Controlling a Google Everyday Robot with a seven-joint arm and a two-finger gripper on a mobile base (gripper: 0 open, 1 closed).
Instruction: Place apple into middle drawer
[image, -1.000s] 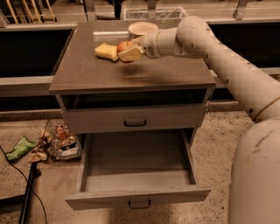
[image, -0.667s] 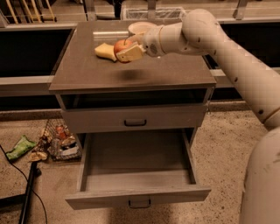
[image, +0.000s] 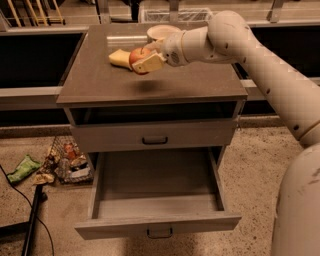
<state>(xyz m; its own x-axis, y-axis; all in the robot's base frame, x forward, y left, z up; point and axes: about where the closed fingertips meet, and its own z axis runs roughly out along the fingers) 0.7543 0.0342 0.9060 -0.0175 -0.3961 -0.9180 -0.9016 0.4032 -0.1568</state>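
While in the claw (image: 145, 63) over the cabinet top (image: 195, 80), round red apple (image: 137, 55).

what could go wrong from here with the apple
1. The gripper holds the apple above the cabinet top; a loose grip might let it drop and roll off.
2. The yellow sponge lies right beside it and could get nudged.
3. The open middle drawer sits well below and forward; releasing early might miss it.
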